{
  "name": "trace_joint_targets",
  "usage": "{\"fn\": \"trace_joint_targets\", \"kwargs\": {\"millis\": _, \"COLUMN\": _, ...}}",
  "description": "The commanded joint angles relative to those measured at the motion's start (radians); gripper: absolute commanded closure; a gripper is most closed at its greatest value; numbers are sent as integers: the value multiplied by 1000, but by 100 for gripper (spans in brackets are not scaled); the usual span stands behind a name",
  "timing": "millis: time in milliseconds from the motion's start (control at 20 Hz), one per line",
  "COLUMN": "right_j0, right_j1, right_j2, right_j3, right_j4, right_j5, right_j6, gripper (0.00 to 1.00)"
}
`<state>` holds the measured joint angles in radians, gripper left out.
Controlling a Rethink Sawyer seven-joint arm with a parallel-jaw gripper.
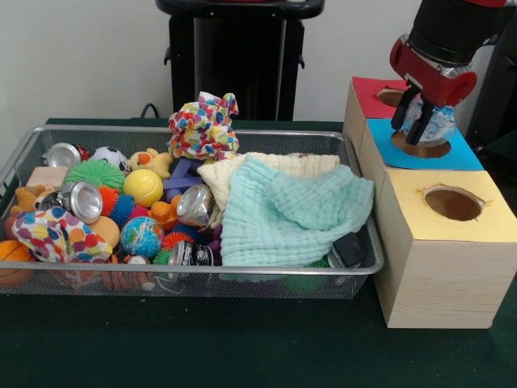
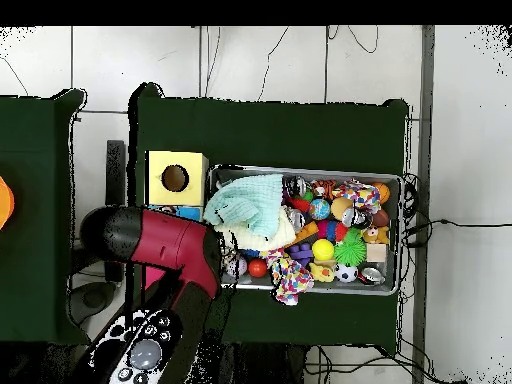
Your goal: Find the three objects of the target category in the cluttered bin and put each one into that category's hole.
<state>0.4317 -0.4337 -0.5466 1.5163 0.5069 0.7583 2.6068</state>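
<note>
Crinkled clear plastic — a bottle (image 1: 430, 121), apparently — sits clamped in the gripper (image 1: 415, 121), with the blue box's hole (image 1: 421, 145) directly beneath it — a straight drop.

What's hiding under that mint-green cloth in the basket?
The mint-green cloth lies over a cream cloth, and a black object pokes out at its lower right corner. Whatever else sits beneath is covered, so the rest cannot be told.
</note>
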Motion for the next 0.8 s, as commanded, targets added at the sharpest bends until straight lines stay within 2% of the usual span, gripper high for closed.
{"fn": "trace_joint_targets", "kwargs": {"millis": 50, "right_j0": -13, "right_j1": 41, "right_j2": 41, "right_j3": 30, "right_j4": 38, "right_j5": -37, "right_j6": 275, "gripper": 100}}
{"fn": "trace_joint_targets", "kwargs": {"millis": 600, "right_j0": -19, "right_j1": 44, "right_j2": 30, "right_j3": 29, "right_j4": 27, "right_j5": -32, "right_j6": 264, "gripper": 100}}
{"fn": "trace_joint_targets", "kwargs": {"millis": 650, "right_j0": -20, "right_j1": 43, "right_j2": 29, "right_j3": 31, "right_j4": 25, "right_j5": -35, "right_j6": 260, "gripper": 0}}
{"fn": "trace_joint_targets", "kwargs": {"millis": 800, "right_j0": -25, "right_j1": 41, "right_j2": 31, "right_j3": 34, "right_j4": 23, "right_j5": -37, "right_j6": 252, "gripper": 0}}
